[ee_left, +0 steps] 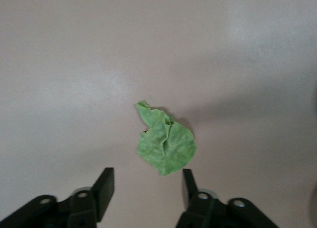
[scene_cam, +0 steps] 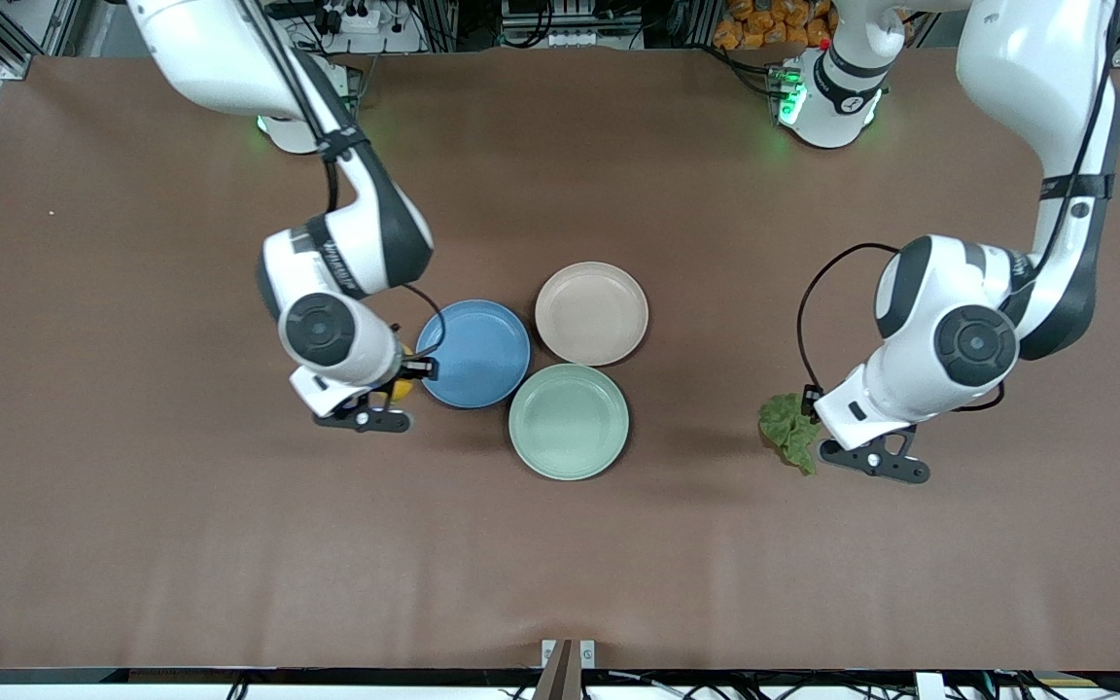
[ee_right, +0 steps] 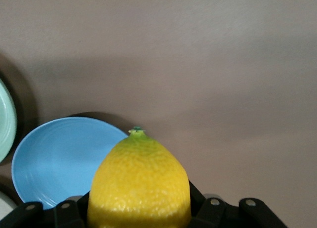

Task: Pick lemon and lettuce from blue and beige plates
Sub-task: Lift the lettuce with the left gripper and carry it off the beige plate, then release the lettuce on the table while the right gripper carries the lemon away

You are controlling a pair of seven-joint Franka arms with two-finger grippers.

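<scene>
Now right gripper point(ee_right: 141, 213) clamping lemon point(ee_right: 140, 183) beside blue plate point(ee_right: 59, 161) rim

Even overhead light, soft shadows under both arms; the lemon point(ee_right: 139, 186) looms close and slightly soft, the table point(ee_left: 74, 64) shows pale glare.

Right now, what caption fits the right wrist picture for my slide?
Right gripper holds a lemon above the table, blue plate beside it.

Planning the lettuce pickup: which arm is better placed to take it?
Left. Its open pincer hovers right by the lettuce, which lies on the table. The right pincer is shut on the lemon beside the blue plate.
</scene>
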